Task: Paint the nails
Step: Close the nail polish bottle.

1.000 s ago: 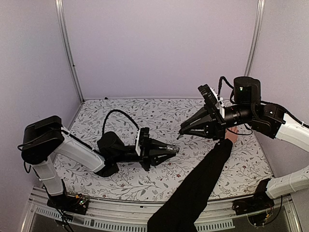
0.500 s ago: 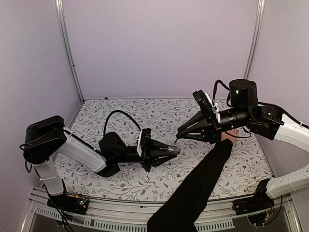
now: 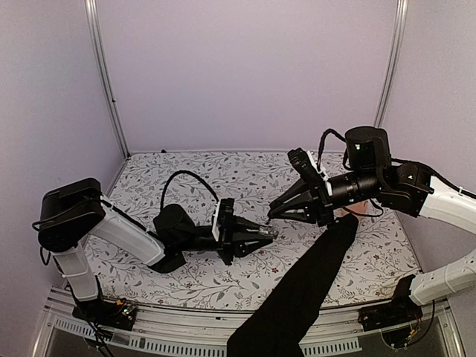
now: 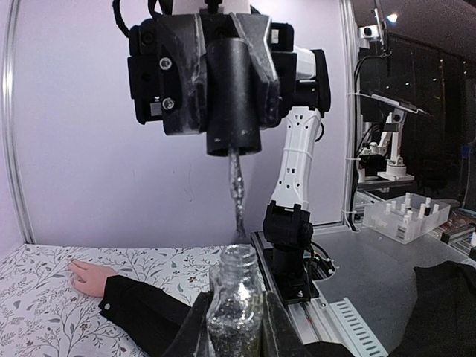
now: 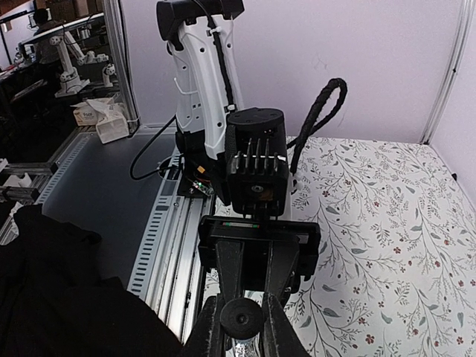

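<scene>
My left gripper (image 3: 262, 233) is held well above the table, shut on a small open glass bottle (image 4: 237, 299) of glittery polish. My right gripper (image 3: 277, 211) is shut on the black cap (image 4: 232, 97). The cap's glittery brush (image 4: 237, 187) points down, its tip just above the bottle's mouth. In the right wrist view the cap (image 5: 240, 318) sits between the fingers, directly over the left gripper. A bare hand (image 4: 88, 277) in a black sleeve (image 3: 305, 286) rests flat on the floral cloth. Its nails are too small to make out. From above, my right arm hides most of the hand (image 3: 349, 213).
The floral table cloth (image 3: 208, 178) is bounded by lilac walls and metal corner posts (image 3: 104, 82). The sleeved arm crosses the near right of the table. The left arm's cable (image 3: 178, 178) loops above its wrist. The metal base rail (image 5: 160, 245) runs along the near edge.
My right gripper has moved left and lower with the cap and brush, closing in over the bottle. It now covers more of the hand. The left gripper and bottle stay put.
</scene>
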Action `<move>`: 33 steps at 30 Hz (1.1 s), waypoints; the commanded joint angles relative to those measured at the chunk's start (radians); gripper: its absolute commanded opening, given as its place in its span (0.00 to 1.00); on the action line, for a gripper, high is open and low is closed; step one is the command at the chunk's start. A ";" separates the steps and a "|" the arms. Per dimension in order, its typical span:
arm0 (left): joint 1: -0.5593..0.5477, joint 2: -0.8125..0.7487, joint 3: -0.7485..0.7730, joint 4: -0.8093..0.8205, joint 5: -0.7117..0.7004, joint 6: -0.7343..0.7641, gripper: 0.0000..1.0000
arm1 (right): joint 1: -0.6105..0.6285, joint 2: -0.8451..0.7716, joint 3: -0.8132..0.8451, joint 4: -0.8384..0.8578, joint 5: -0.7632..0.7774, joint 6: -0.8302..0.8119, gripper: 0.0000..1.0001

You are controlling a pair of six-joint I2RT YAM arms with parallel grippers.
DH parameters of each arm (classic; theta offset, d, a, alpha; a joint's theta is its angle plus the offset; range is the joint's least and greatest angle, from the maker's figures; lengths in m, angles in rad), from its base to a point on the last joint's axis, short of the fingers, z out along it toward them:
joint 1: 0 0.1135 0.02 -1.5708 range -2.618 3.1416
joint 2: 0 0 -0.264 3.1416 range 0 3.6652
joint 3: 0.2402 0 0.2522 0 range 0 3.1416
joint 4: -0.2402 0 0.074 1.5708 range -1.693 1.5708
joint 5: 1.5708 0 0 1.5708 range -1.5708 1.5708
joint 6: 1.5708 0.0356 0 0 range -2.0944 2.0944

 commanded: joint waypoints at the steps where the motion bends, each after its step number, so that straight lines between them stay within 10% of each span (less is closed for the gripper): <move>1: -0.008 0.010 0.009 0.100 0.008 -0.016 0.00 | 0.009 -0.004 0.006 -0.027 0.034 -0.016 0.00; 33: 0.001 0.028 -0.003 0.156 0.007 -0.047 0.00 | 0.009 -0.032 -0.027 -0.034 0.058 -0.029 0.00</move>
